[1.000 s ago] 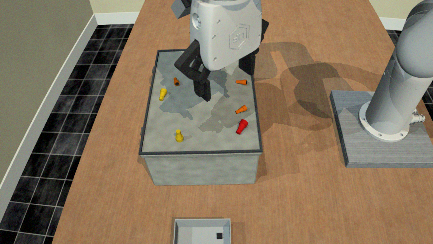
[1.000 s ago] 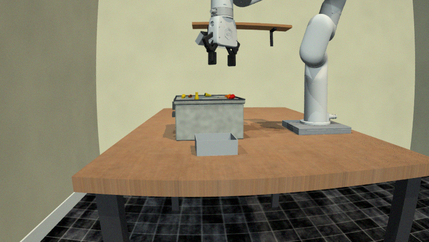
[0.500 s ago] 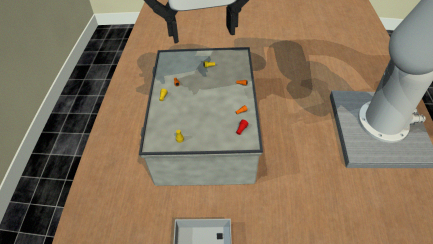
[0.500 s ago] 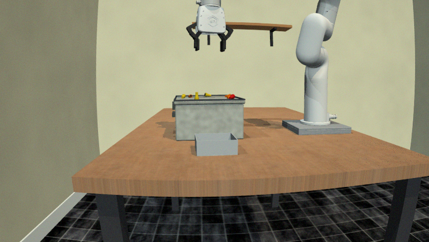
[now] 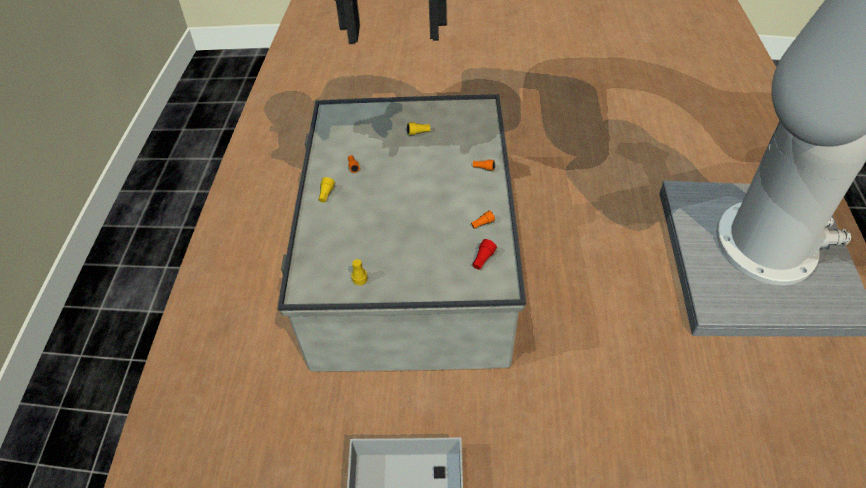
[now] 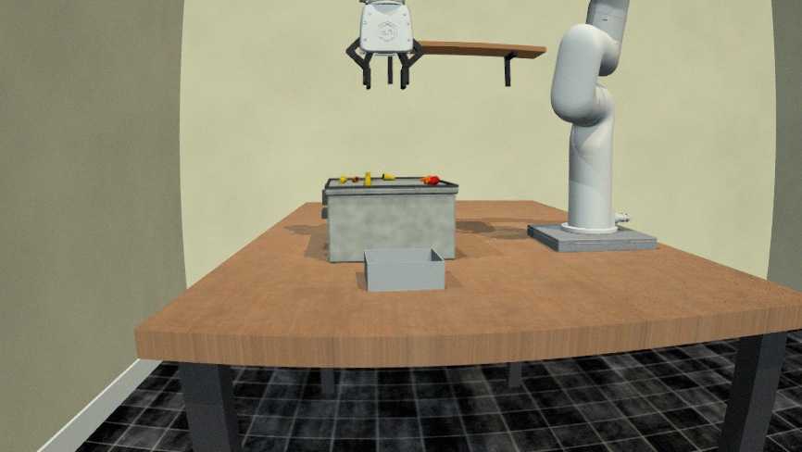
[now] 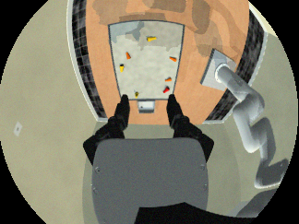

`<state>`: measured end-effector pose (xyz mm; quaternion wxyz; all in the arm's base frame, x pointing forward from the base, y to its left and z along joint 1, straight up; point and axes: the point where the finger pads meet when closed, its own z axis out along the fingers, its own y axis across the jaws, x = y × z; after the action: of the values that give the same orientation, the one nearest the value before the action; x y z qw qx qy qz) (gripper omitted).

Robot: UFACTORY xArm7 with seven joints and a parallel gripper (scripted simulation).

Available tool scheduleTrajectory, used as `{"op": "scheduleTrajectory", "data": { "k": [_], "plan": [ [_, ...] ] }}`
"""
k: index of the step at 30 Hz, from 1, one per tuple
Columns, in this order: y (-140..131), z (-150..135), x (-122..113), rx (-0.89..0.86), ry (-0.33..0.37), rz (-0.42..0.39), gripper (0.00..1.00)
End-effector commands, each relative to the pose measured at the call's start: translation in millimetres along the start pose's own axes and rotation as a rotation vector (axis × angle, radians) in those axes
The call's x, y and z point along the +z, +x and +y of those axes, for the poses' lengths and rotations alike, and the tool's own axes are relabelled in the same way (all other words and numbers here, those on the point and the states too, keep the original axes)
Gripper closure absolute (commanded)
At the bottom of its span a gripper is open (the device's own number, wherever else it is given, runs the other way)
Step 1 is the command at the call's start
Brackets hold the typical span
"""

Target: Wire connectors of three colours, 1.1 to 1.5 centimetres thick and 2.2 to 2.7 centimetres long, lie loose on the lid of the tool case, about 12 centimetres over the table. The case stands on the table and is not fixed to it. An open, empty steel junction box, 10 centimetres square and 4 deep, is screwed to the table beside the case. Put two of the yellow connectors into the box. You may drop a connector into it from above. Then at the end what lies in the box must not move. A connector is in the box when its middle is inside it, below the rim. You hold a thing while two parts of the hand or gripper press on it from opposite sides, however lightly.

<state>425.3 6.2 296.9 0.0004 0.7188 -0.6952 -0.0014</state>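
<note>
Three yellow connectors lie on the grey lid of the tool case (image 5: 403, 200): one at the far edge (image 5: 418, 128), one on the left (image 5: 326, 189), and one upright near the front (image 5: 358, 272). The steel junction box (image 5: 404, 463) stands empty in front of the case and also shows in the exterior view (image 6: 404, 269). My gripper (image 6: 384, 83) hangs high above the case, well clear of the lid. Its fingers are partly open with nothing between them. Only its fingertips show at the top of the top view (image 5: 392, 27). In the wrist view the gripper (image 7: 149, 104) looks down on the case at a slant.
Three orange connectors (image 5: 353, 163) (image 5: 484, 164) (image 5: 482, 219) and one red connector (image 5: 484, 253) also lie on the lid. The arm's base plate (image 5: 769, 260) stands right of the case. A wall shelf (image 6: 482, 50) hangs behind the gripper.
</note>
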Motion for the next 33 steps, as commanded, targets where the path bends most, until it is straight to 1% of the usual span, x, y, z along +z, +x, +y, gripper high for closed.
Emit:
{"op": "scheduleTrajectory", "data": {
  "k": [1, 30, 31, 33],
  "plan": [
    [0.7, -1.1, -1.9, 0.003, 0.003, 0.001, 1.00],
    [0.7, -1.1, -1.9, 0.003, 0.003, 0.001, 1.00],
    [0.5, -1.3, -1.5, 0.000, 0.003, 0.001, 0.71],
    [-4.1, -5.5, 6.8, -0.070, -0.001, 0.006, 0.71]
  ]
}}
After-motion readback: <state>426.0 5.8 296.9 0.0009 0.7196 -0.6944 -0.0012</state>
